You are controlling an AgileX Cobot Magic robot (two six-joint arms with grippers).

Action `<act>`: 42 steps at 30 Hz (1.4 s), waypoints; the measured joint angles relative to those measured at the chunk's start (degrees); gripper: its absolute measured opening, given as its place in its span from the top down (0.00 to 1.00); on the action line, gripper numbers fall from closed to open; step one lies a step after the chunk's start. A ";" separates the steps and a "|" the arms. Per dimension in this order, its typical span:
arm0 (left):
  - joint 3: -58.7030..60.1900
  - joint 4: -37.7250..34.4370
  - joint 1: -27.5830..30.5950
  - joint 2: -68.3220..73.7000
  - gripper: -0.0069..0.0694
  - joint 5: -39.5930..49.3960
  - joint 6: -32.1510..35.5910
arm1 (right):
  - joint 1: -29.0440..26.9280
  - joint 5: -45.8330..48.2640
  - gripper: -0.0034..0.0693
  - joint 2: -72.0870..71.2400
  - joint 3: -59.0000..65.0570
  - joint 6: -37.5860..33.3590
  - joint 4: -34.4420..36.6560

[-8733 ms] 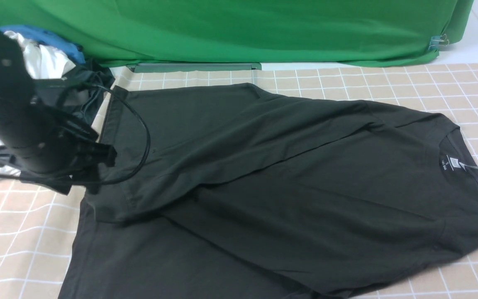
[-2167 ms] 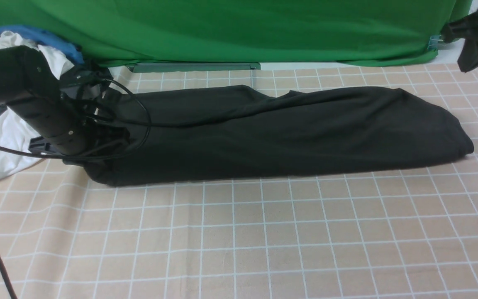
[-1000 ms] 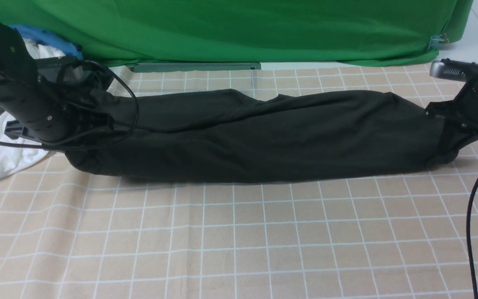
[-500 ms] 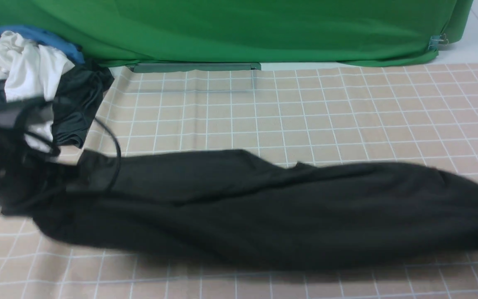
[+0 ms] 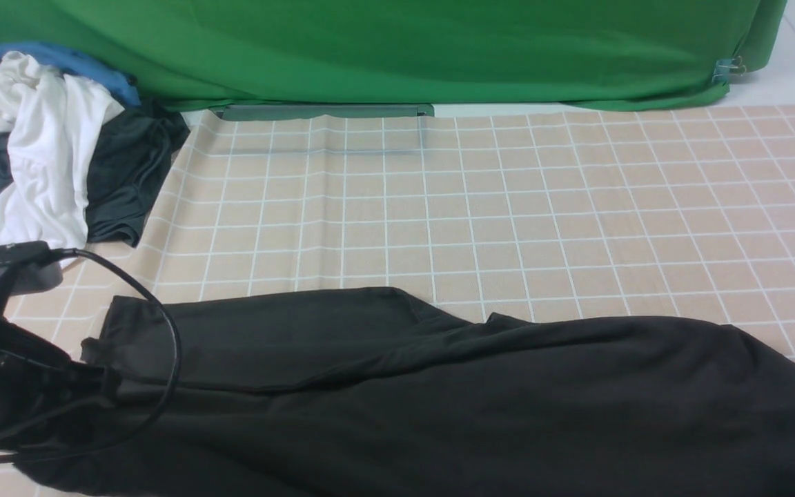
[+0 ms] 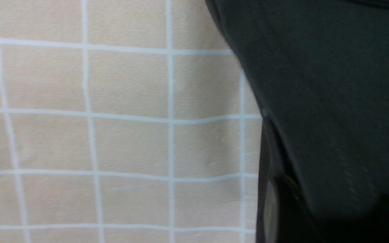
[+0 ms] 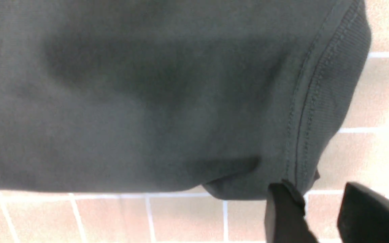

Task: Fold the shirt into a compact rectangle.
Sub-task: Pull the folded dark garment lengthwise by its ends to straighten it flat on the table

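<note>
Across checked cloth, dark shirt (image 5: 508, 407), partly folded

Green drape (image 5: 397, 55) w/ clips (image 5: 738, 66) behind tbl w/ beige grid cloth (image 5: 508, 207).

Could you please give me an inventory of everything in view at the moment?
T-shirt: one, black-charcoal, folded over lengthwise, across the near part of the table
White garment: one or more, white, heaped at the far left
Dark garment: one, dark teal-grey, beside the white cloth
Blue cloth: count unclear, blue, in the same heap
Table covering: one, beige with white grid lines
Green cloth: one, green, hanging behind the table
Clips: count unclear, at the green cloth's right end
Left gripper: one, black, at the shirt's left end
Right gripper: one, dark, open, at the shirt's right end
</note>
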 joint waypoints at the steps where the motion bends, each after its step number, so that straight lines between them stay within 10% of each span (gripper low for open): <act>1: 0.00 0.90 0.00 0.00 0.61 0.29 0.11 | 0.00 0.00 0.56 -0.05 0.00 0.00 0.00; 11: -7.21 -3.30 -0.36 0.00 0.29 -3.70 1.13 | 0.00 0.92 0.56 -0.13 -2.78 0.50 0.00; 22: -7.57 -5.69 -19.22 13.11 0.87 -11.43 1.03 | 0.00 -1.93 0.56 -0.20 -2.91 1.55 1.24; 42: -7.70 -1.71 -21.81 30.06 0.88 -44.87 0.62 | 0.00 -3.85 0.56 -0.20 -2.91 1.55 1.31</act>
